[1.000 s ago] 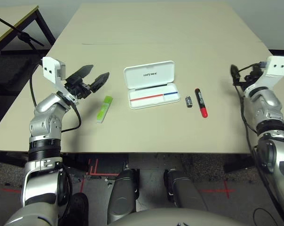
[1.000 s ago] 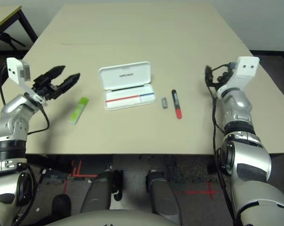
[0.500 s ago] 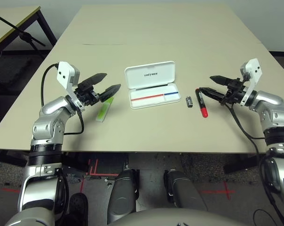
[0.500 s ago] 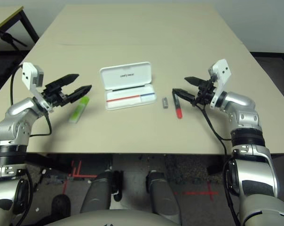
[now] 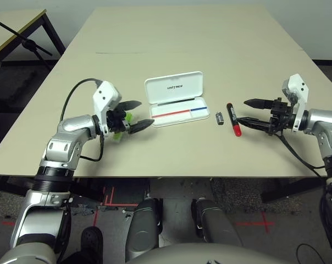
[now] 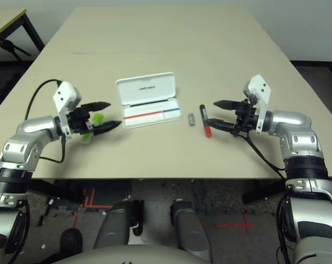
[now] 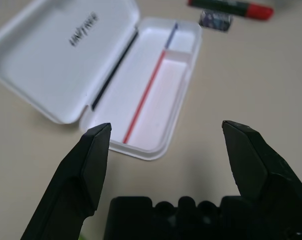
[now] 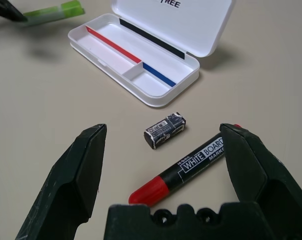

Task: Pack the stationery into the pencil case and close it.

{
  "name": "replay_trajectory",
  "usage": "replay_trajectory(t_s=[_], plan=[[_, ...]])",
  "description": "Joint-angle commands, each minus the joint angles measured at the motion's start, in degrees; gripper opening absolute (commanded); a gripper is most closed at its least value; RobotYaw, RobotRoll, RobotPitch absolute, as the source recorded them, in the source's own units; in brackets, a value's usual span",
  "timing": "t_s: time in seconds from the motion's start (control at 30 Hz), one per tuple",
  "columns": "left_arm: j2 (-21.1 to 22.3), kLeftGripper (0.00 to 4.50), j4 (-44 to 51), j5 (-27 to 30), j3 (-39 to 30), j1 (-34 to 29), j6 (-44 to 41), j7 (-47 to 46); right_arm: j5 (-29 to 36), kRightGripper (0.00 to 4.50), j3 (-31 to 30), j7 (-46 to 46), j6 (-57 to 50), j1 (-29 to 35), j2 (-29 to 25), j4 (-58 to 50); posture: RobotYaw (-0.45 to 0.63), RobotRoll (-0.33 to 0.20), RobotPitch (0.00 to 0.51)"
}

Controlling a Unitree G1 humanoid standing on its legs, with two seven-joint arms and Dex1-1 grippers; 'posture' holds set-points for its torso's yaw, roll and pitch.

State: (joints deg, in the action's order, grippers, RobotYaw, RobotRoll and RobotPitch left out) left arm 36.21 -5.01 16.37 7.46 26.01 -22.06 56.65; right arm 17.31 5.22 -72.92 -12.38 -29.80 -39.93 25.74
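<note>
1. the case (image 5: 177,100) lies open mid-worktop (image 5: 171,38), empty; highlighter (image 6: 90,130) to its left, stub (image 5: 220,118) and marker (image 5: 233,120) to its right.
2. left gripper (image 5: 134,115) has its fingers spread above and past the highlighter; right gripper (image 5: 247,111) has its fingers spread just beside the marker.
3. the pens look light, stiff and smooth, likely to roll; best pinched mid-barrel.
4. there is open room all round, with the edges well apart from the things.
</note>
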Motion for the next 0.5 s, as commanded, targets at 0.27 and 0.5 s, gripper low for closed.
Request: replay_trajectory(t_s=[0.27,0.5], plan=[[-3.4,4.47,-2.5,-7.1,8.1,4.4,-0.3,0.5,-0.6,4.50,-0.3,1.3,0.9,2.2,-0.7,-1.9,-0.09,0.000,0.096],[-5.0,4.47,-6.4,-9.4,9.8,6.7,-1.2,1.0,-0.3,4.50,-0.1,2.3,1.2,3.2,-0.6,-2.9,-0.12,0.000,0.092]])
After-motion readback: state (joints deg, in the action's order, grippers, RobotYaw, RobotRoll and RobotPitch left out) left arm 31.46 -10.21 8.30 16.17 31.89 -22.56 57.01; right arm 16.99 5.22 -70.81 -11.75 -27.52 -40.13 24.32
